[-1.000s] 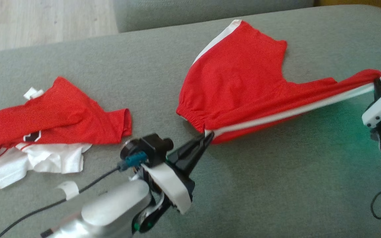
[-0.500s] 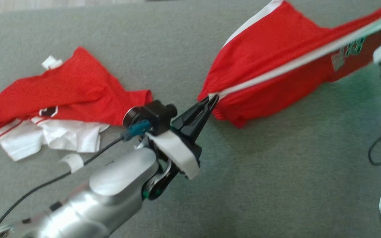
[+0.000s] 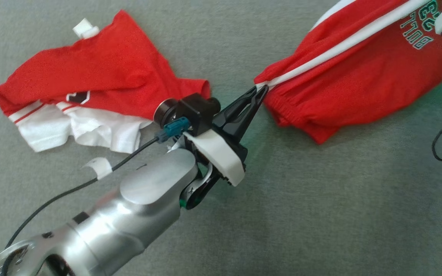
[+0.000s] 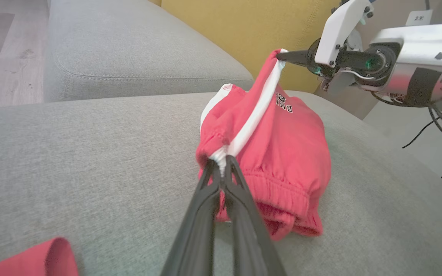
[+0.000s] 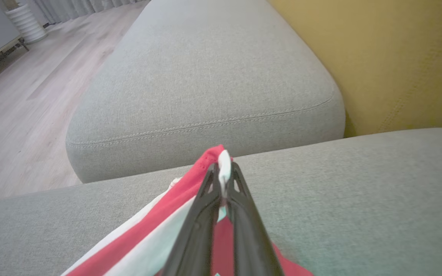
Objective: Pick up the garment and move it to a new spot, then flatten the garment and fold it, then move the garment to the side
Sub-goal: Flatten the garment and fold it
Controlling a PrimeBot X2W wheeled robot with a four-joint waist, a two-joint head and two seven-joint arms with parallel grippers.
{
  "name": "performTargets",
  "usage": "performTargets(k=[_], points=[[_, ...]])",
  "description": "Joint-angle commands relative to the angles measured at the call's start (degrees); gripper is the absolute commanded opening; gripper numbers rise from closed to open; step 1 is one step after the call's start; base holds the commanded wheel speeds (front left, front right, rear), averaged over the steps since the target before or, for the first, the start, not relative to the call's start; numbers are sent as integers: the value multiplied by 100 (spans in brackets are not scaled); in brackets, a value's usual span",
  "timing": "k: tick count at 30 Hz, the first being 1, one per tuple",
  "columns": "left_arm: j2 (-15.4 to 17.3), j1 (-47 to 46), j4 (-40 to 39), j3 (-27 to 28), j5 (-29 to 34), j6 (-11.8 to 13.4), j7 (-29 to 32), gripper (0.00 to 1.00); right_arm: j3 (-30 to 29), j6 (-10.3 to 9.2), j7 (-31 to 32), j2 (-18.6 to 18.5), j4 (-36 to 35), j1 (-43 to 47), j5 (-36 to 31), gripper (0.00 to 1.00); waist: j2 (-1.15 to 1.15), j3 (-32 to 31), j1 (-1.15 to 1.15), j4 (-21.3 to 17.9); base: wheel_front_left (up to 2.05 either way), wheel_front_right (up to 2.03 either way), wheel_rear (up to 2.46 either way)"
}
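Garment (image 3: 359, 88), pinched by left end effector (image 3: 262, 89)

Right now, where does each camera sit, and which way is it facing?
Head view: overhead, looking down on the grey seat; left forearm and left hand pinching the red shorts; a red-and-white shirt lies left.
Left wrist view: along the left hand, across the seat toward the right hand and yellow backrest.
Right wrist view: along the right hand, toward a second cushion and wood floor.
Shared: both wrist views show the shorts' white stripe clamped.
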Motion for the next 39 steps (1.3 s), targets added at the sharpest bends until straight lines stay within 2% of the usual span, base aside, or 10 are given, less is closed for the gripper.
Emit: performTargets(k=[1, 9, 10, 11, 12, 19, 27, 31, 34, 39], points=[[31, -255, -75, 159, 71, -32, -55, 0, 6, -12, -71, 40, -144, -312, -94, 0, 0, 129, -1, 136, 0, 0, 0], [-269, -395, 206, 104, 118, -165, -116, 0, -387, -12, -239, -6, 119, -496, -692, 0, 0, 292, -1, 362, 0, 0, 0], [-297, -406, 244, 92, 118, -169, -108, 7, -434, -12, -266, -39, 105, -503, -799, 100, 0, 312, -1, 378, 0, 0, 0], [-322, -419, 280, 82, 120, -169, -106, 50, -481, -12, -282, -53, 112, -515, -886, 100, 0, 326, -1, 389, 0, 0, 0], [-345, -433, 310, 82, 132, -158, -115, 100, -550, -12, -310, -72, 111, -530, -953, 100, 0, 336, -1, 397, 0, 0, 0], [-383, -431, 492, 149, 188, -91, -197, 100, -840, -12, -740, -34, 283, -734, -1050, 100, 0, 243, -1, 278, 0, 0, 0], [-258, -261, 584, 416, 194, 32, -270, 100, -641, -12, -1407, -79, 622, -867, -745, 100, 0, -132, -1, 38, 0, 0, 0], [-109, -150, 522, 660, 293, 151, -292, 100, -314, -12, -1836, -32, 856, -857, -360, 100, 0, -407, -1, -129, 0, 0, 0], [5, 12, 299, 1067, 436, 307, -296, 100, 73, -12, -2027, 40, 924, -727, -63, 100, 0, -611, -1, -241, 0, 0, 0], [236, 479, -116, 1843, 805, 578, -298, 100, 797, -12, -2117, 283, 596, -226, 669, 100, 0, -945, -1, -438, 0, 0, 0]])
